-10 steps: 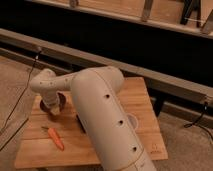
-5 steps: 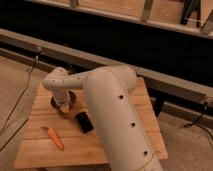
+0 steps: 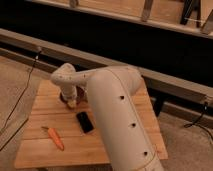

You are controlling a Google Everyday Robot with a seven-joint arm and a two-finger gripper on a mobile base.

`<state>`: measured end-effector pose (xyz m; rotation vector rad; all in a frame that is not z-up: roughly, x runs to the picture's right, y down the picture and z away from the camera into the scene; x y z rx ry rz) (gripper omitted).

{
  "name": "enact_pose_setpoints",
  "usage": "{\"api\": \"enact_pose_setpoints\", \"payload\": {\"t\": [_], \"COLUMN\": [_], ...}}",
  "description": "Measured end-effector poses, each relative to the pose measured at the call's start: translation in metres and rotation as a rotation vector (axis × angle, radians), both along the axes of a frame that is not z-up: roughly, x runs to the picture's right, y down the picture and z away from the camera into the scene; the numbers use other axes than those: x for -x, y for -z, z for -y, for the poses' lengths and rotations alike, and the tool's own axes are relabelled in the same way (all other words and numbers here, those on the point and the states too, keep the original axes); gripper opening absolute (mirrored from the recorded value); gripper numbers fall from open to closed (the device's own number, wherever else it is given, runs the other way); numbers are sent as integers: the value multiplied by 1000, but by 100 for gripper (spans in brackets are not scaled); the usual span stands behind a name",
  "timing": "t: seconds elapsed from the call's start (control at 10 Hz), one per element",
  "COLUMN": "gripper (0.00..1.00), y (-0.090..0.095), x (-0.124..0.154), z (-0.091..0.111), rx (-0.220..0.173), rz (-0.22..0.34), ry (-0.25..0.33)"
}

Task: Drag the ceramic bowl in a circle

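We saw the gripper (image 3: pixel 70 102) had shifted right along the tabletop (image 3: pixel 45 107), over the ceramic bowl (image 3: pixel 63 96); its grip we could not tell.

Arm (image 3: pixel 117 115): cream-white, thick rounded shell | dark round holes (image 3: pixel 132 125) along side | gripper (image 3: pixel 70 101): at arm's end, over table (image 3: pixel 45 112) back-left

The robot's white arm (image 3: pixel 120 120) comes up from the lower right of the view as one thick link with small dark holes along its side, slanting up and left to a rounded elbow. From there a slimmer forearm reaches left to a wrist (image 3: pixel 62 77) that bends sharply downward. Below the wrist, the gripper (image 3: pixel 70 101) points down, its tip low at the far left part of the wooden counter (image 3: pixel 45 114).
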<state>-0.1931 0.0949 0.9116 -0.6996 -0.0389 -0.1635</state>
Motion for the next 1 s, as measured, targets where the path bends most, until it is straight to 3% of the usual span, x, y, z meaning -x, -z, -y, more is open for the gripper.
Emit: {"api": "enact_pose_setpoints", "payload": {"t": [0.4,1.0], "gripper": [0,0], "y": [-25,-54], "x": [-1,23], "z": [25,61], "rx": [-19,-63], "rz": [-25,-8], "ry": [18,49]}}
